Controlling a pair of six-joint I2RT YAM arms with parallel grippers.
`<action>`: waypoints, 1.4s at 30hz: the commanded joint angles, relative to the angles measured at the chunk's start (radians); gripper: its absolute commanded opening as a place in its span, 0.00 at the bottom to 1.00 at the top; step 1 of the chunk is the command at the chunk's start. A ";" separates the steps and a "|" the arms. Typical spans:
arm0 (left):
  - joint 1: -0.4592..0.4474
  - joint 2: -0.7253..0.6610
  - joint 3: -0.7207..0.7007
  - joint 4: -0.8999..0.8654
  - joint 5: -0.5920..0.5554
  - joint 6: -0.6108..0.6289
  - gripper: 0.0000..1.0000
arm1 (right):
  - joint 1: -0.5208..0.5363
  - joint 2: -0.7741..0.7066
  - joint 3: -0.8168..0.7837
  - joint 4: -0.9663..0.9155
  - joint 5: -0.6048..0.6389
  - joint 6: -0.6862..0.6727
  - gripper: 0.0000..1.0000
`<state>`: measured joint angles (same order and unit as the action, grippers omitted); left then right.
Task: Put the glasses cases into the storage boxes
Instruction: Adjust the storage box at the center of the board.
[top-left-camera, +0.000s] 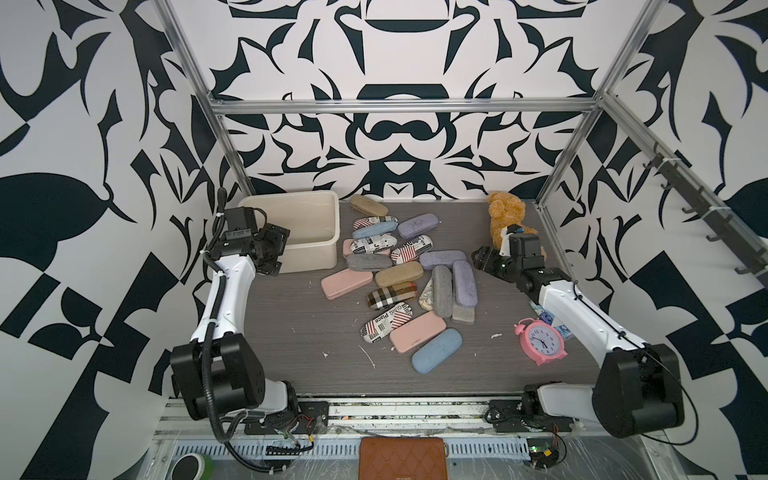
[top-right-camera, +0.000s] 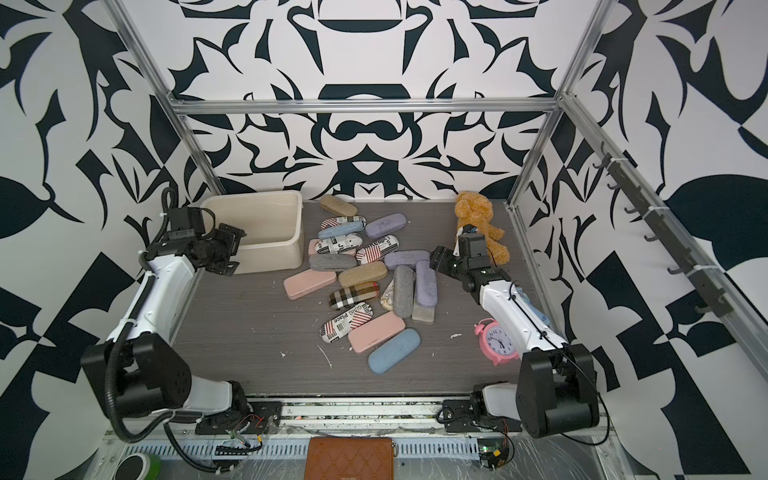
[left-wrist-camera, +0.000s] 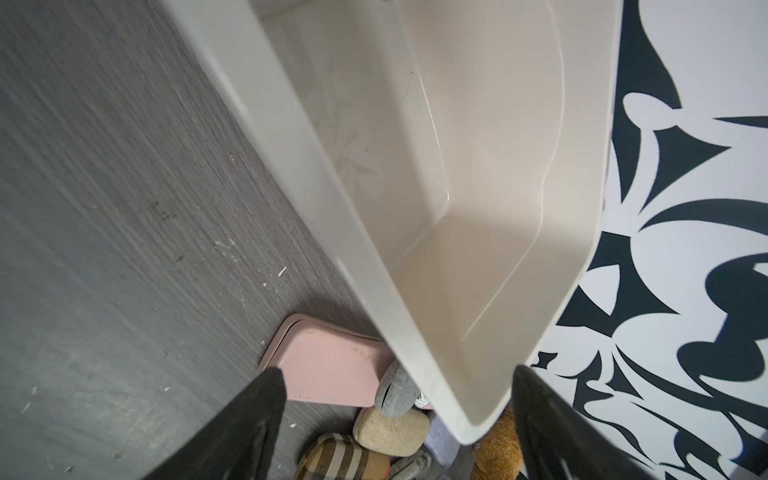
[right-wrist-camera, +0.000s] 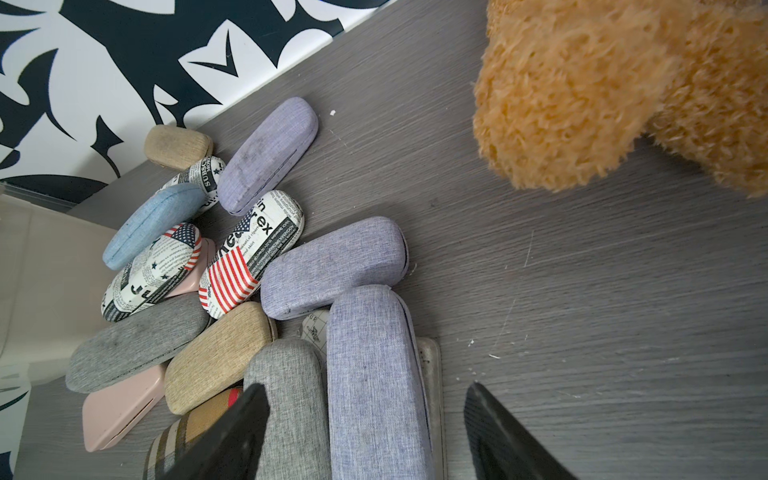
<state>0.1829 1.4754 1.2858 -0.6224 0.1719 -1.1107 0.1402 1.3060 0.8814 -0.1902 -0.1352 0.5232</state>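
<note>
Jaws on my right gripper (right-wrist-camera: 365, 390) stand wide apart, nothing in them. It hangs well above the table at the edge of the pile of glasses cases (top-left-camera: 399, 274), on the teddy bear (top-left-camera: 503, 216) side. In the wrist view a lilac case (right-wrist-camera: 374, 332) lies lengthwise between my fingers (right-wrist-camera: 237, 428). A grey case (right-wrist-camera: 286, 395) touches one of its long sides; bare table (right-wrist-camera: 582, 311) is on the other.

Step in hand, as I judge it: lift this lilac case.
- Descend straight, jaws across the short width, near mid-length.
- The finger on the grey side has almost no gap, so ease it in or first nudge the lilac case toward bare table.
- A pale flat case (right-wrist-camera: 430, 374) shows from under it, so it may rock. Close slowly.

Left gripper (left-wrist-camera: 397, 372): also spread wide and empty, hovering at the end of the cream-white storage tub (top-left-camera: 311, 255) nearest its arm.

The tub looks empty in both top views. It sits at the far left of the table, well apart from my right gripper, with the whole pile between. The carry should go high over the other cases.
</note>
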 joint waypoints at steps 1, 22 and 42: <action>-0.005 0.058 0.054 -0.053 -0.030 -0.024 0.81 | 0.006 -0.014 -0.002 0.015 0.016 -0.013 0.78; 0.142 0.154 0.113 -0.069 -0.035 0.297 0.08 | 0.008 -0.050 -0.007 0.000 0.030 -0.012 0.73; 0.150 0.271 0.541 -0.431 -0.126 1.116 0.00 | 0.025 -0.073 -0.026 0.031 -0.038 0.012 0.73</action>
<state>0.3317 1.7870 1.8580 -1.0031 0.0429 -0.1375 0.1589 1.2461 0.8558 -0.1936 -0.1432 0.5243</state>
